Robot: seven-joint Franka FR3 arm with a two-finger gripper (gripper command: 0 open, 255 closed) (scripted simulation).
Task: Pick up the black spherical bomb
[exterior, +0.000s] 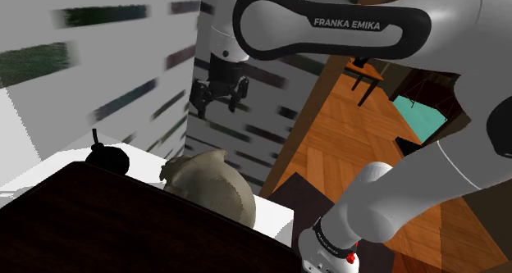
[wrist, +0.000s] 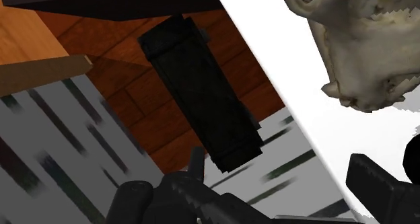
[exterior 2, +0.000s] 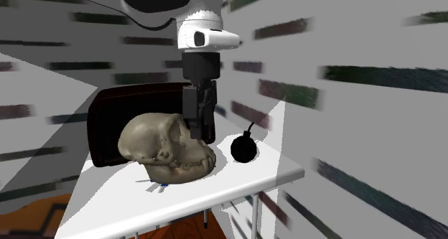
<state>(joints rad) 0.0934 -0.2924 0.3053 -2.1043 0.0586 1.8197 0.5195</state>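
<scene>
Gripper: gripper [exterior: 218,104] hangs in the air on the white arm [exterior: 328,21], pointing down, above table height.
Gripper state: released. The fingers [wrist: 377,185] stand apart in the wrist view, with nothing between them.
Bomb: black ball with a short stem sticking up. The bomb [exterior 2: 244,150] sits on the table [exterior 2: 237,181], near the edge on the second exterior view's right.
Bomb vs gripper: apart, no contact. In the shoulder view the bomb is lower and well to the left of the gripper. In the wrist view a sliver of it shows just past the right-hand finger.
Skull: tan animal skull [exterior 2: 165,148] with teeth showing, resting on the table. It is on the second exterior view's left of the bomb, near it but not touching.
Gripper vs skull: in the second exterior view the gripper comes down in front of the skull's face. Cannot tell if they touch.
Table: white top with thin legs.
Dark brown block: dark brown block [exterior: 98,222] with rounded corners, on the table behind the skull in the second exterior view. It fills the shoulder view's lower left.
Floor: wooden floor [exterior: 345,140], on the shoulder view's right past the table.
Black oblong thing: black oblong thing [wrist: 202,95] in the wrist view, over the floor beyond the table edge. Cannot tell what it is.
Wall: grey wall [exterior: 82,58] with dark streaks.
</scene>
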